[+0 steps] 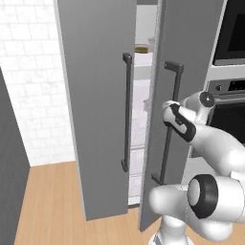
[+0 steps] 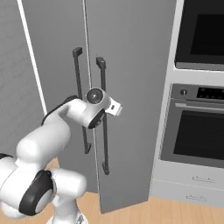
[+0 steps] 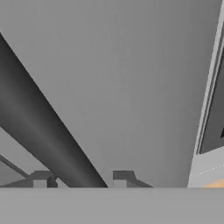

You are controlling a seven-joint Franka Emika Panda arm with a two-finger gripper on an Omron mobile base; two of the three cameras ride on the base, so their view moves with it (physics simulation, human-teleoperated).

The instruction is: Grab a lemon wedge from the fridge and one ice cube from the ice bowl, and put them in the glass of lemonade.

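Two-finger claw (image 3: 79,178) straddles the dark vertical bar handle (image 3: 43,135) of the right door of the tall matte grey fridge (image 1: 103,119); jaws parted, grasp uncertain. Right door ajar, white shelves (image 1: 143,67) visible between the doors. Black-fronted oven (image 2: 199,135) adjoins right.

**White arm, dark joints**

The arm (image 1: 215,148) is built of smooth, rounded glossy white segments. Black rings band its joints: a wide one circles the large near joint, another the elbow. One round grey cap with a dark rim closes a joint by the wrist. A black panel runs along the forearm. The hand is a small white block, and its finger tips (image 3: 119,180) are grey and square.
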